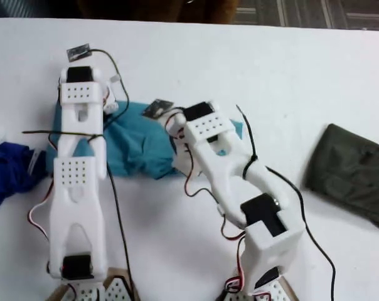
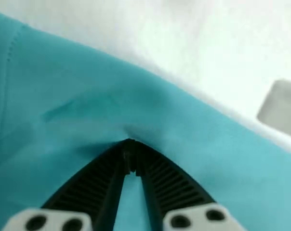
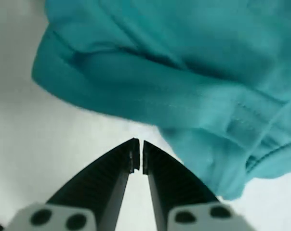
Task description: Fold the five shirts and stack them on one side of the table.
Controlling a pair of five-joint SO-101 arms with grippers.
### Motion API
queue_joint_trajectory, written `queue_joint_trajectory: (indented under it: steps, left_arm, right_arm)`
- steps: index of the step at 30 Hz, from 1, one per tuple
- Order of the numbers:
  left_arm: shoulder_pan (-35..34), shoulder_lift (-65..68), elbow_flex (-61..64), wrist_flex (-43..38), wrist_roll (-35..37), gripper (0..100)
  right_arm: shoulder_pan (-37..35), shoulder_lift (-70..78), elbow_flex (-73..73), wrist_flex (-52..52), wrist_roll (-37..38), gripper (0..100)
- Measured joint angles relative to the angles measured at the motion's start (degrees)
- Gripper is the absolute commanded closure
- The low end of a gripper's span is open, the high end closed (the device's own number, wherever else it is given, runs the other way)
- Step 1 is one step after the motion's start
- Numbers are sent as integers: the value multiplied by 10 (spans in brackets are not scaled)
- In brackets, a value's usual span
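Three shirts on the white table (image 1: 252,69): teal shirt (image 1: 136,147) bunched mid-table under both arms, dark olive shirt (image 1: 352,172) well apart at the right edge, blue shirt (image 1: 7,172) at the left edge, near the teal one. Left gripper (image 2: 131,156) clenched on a pucker of the teal shirt. Right gripper (image 3: 139,154) closed, nothing in it — tips over bare table, just beside the teal shirt's rolled edge.

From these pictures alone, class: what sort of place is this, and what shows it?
Probably a robotics lab bench: one wired white arm beside another on a white table, with a teal shirt, a dark green shirt and a blue shirt lying loose.
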Motion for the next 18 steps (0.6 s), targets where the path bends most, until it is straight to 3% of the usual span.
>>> queue_joint_trajectory:
  steps: [7,18]
  left_arm:
    - [0,0,0,0,0,976]
    - [0,0,0,0,0,976]
  right_arm:
    - [-3,59,-58,-33,-4,979]
    - [-20,191,-282,-11,-5,979]
